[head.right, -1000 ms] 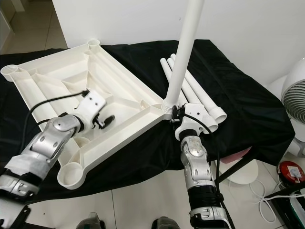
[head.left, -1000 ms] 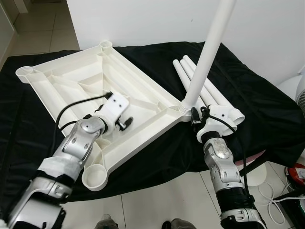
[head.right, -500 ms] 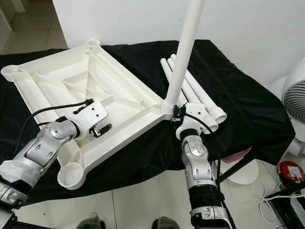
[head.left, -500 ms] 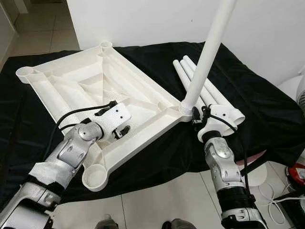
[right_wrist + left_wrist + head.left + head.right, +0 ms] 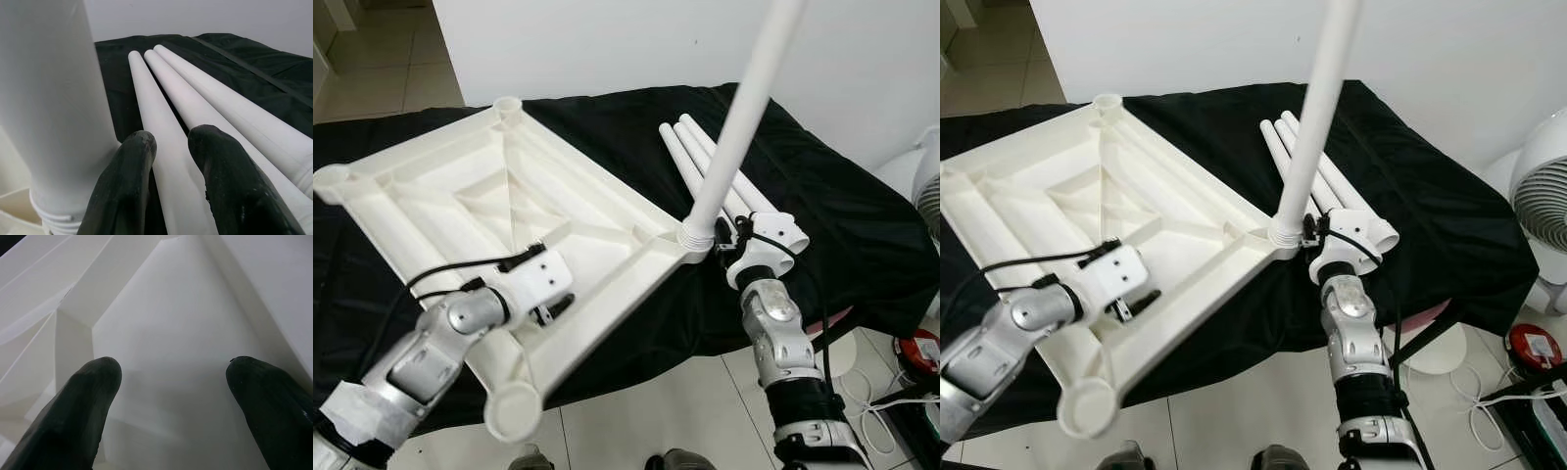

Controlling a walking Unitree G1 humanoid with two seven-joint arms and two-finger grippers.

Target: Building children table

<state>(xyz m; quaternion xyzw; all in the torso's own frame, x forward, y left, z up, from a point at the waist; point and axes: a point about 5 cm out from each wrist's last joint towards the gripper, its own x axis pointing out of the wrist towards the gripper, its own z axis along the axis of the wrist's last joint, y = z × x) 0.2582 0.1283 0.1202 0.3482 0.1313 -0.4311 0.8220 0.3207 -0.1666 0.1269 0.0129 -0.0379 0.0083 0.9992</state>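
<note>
1. We see the upturned white tabletop (image 5: 499,211) covering the left half of the black-draped desk (image 5: 842,206), with our left gripper (image 5: 548,308) spread wide over its near ribs.
2. One leg (image 5: 734,127) stands upright in the tabletop's right corner socket, its top cut off.
3. Three spare legs (image 5: 715,166) lie beyond our right gripper (image 5: 741,240), long axes pointing to the desk's far edge; its fingers sit narrow, holding nothing.

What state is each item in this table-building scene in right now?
White plastic tabletop: upside down on the black cloth.
Upright white leg tube: standing in a corner socket.
Three spare white tubes: lying side by side.
Left pincer: open over the tabletop.
Right pincer: beside the upright tube.
</note>
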